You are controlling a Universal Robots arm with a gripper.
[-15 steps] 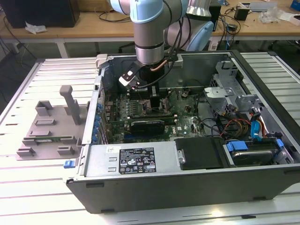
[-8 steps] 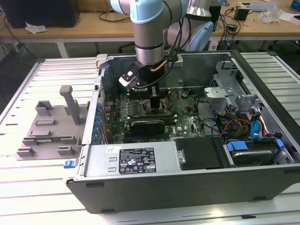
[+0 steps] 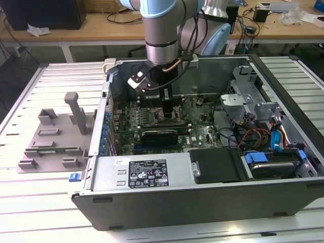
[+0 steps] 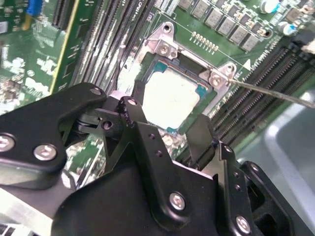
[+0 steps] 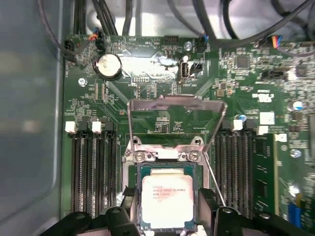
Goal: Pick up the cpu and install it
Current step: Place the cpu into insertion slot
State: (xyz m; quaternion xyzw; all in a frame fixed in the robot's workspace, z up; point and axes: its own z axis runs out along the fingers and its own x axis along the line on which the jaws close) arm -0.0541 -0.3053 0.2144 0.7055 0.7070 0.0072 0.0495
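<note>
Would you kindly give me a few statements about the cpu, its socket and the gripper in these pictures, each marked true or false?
1. The cpu sits within the socket on the green motherboard. True.
2. The socket's metal retention frame is closed down over the cpu. False: in the first wrist view it is swung up and open, leaving the cpu's top bare.
3. The gripper hangs over the grey fixture. False: it reaches down inside the open computer case, at the cpu.
4. The grey fixture stands on the table outside the case, on the exterior view's left. True.
</note>
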